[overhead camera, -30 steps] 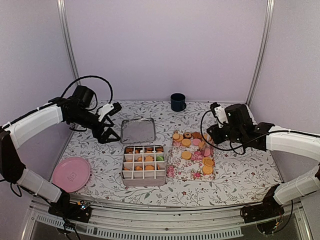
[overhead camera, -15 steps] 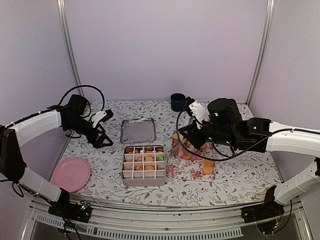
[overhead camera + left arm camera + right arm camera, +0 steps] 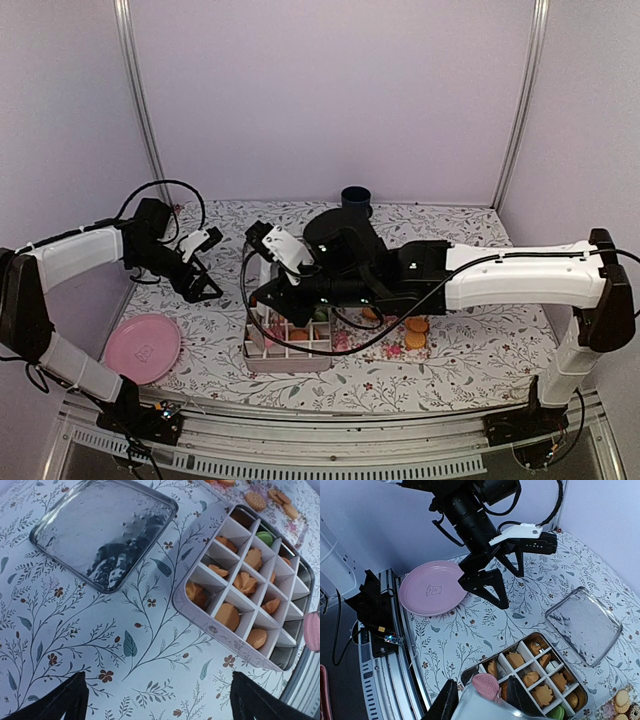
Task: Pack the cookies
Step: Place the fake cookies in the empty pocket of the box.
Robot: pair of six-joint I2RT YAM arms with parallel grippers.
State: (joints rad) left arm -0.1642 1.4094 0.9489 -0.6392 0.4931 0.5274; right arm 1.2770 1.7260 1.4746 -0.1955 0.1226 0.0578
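My right gripper (image 3: 482, 694) is shut on a pale utensil that holds a pink cookie (image 3: 487, 685) and hangs over a corner of the divided tin box (image 3: 470, 669). Orange-tan cookies (image 3: 540, 695) fill most of the cells, and a green one (image 3: 265, 538) lies near the far side. More cookies (image 3: 415, 332) lie on the floral sheet to the right of the box (image 3: 288, 362), partly hidden by the right arm. My left gripper (image 3: 160, 707) is open over bare tablecloth to the left of the box (image 3: 200, 612), with nothing between its fingers.
The tin lid (image 3: 105, 530) lies flat behind the box. A pink plate (image 3: 143, 348) sits at the near left and a dark blue cup (image 3: 355, 197) stands at the back. The right arm (image 3: 500, 275) stretches across the table's middle.
The right arm swung left from the cookie sheet to above the box, carrying the pink cookie. The left gripper drew back a little to the left.
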